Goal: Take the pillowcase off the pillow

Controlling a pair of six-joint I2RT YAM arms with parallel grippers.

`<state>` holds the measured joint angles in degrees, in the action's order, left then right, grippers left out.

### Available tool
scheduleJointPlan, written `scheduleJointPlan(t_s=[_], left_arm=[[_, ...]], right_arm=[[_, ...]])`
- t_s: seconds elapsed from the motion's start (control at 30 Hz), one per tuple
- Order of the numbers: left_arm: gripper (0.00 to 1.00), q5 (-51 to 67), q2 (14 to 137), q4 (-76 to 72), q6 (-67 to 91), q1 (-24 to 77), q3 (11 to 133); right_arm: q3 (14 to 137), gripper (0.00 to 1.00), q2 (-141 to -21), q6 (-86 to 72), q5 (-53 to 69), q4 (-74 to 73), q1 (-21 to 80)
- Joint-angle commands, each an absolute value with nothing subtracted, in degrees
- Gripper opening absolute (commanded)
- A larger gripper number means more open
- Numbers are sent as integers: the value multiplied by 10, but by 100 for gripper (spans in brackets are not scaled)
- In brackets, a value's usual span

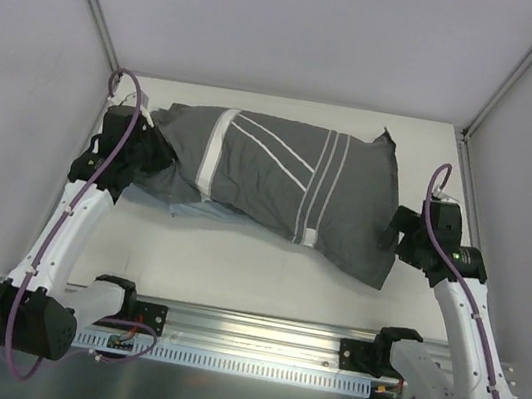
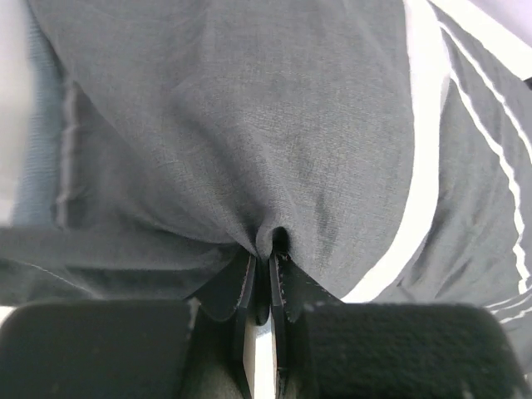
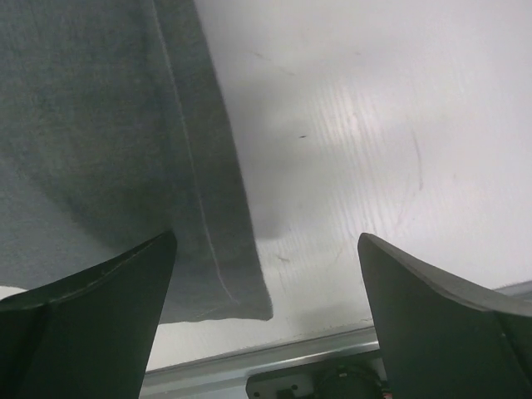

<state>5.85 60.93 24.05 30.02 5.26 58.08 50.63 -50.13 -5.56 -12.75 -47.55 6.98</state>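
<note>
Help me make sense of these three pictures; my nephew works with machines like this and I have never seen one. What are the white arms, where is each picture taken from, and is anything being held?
The white arms are two robot arms bolted to the near edge of a table. The wide picture comes from a fixed camera above and behind them. The other two come from small cameras on each wrist, so each shows its own fingers.

On the table lies a pillow inside a dark grey pillowcase with white stripes. The pillow itself is hidden by the cover.

The left gripper is shut, pinching a fold of the pillowcase. The right gripper is open beside the cover's other end, holding nothing.
</note>
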Motion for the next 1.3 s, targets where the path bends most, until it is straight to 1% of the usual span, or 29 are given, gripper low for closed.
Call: scheduleJointPlan(t_s=[0.0,0.07,0.1,0.2,0.3,0.4,0.5,0.53,0.57,0.6,0.63,0.67,0.7,0.73,0.77,0.83,1.07,1.1,1.17,1.27], left_arm=[[0,62,612,255,314,59,589],[0,68,614,256,316,59,590],[0,70,615,256,316,59,591],[0,74,615,258,312,59,590],[0,70,613,259,311,59,588],[0,71,614,261,309,59,586],[0,70,613,265,308,59,586],[0,70,613,265,308,59,586],[0,71,613,265,308,59,585],[0,70,613,266,308,59,584],[0,70,613,267,308,59,584],[0,74,612,270,306,59,586],[0,76,609,272,306,59,589],[0,76,606,277,304,59,591],[0,77,603,279,303,59,597],[0,77,592,287,300,59,605],[0,106,563,324,291,59,682],[0,113,554,329,287,59,693],[0,144,536,351,279,60,734],[0,181,512,366,271,60,788]], right_arm=[[486,96,-519,-40,-42,-435,66],[469,96,-515,-45,-11,-410,67],[447,96,-509,-47,36,-397,66],[409,96,-477,-61,110,-350,69],[362,96,-454,-77,155,-309,76],[329,96,-442,-102,171,-278,92],[309,96,-420,-127,160,-261,133],[304,98,-415,-138,153,-258,138],[304,95,-410,-141,139,-258,141],[307,87,-405,-142,131,-260,148],[322,61,-396,-145,117,-279,149],[333,42,-390,-146,78,-294,149],[347,7,-382,-146,56,-326,149],[361,1,-366,-144,28,-344,149],[395,1,-357,-140,-25,-360,149],[428,1,-327,-133,-66,-388,149],[618,1,-289,-91,-118,-453,149],[665,1,-287,-82,-119,-468,149],[732,1,-280,-70,-127,-491,149],[790,1,-274,-63,-136,-515,149]])
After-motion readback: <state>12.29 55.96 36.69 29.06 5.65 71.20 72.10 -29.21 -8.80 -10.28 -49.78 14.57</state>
